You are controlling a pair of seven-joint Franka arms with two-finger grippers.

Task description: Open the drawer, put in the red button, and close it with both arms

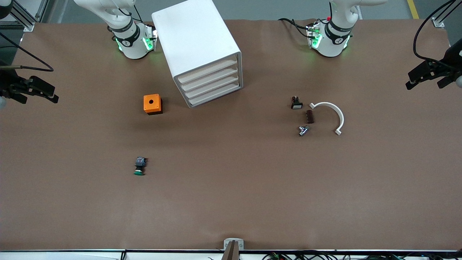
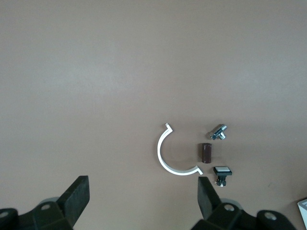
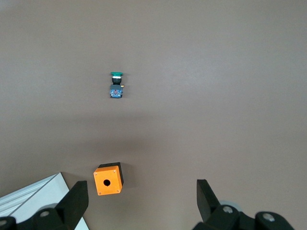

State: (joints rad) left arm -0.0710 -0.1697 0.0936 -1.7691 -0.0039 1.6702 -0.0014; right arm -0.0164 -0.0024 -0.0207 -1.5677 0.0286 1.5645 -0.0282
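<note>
Up at 12 o'clock on the table sits one boxy white drawer cabinet. It has four flat drawers, all shut, fronts facing roughly 5 o'clock. Can't tell where the red button is. One green-capped button lies along 12–6, cap toward 6. There's also one orange box and one white half-ring. Left gripper and right gripper both hang spread open over their ends of the table.

Table is evenly lit from overhead; soft shadows are cast beside the drawer cabinet and orange box. No glare is seen. Wrist views are slightly soft.
</note>
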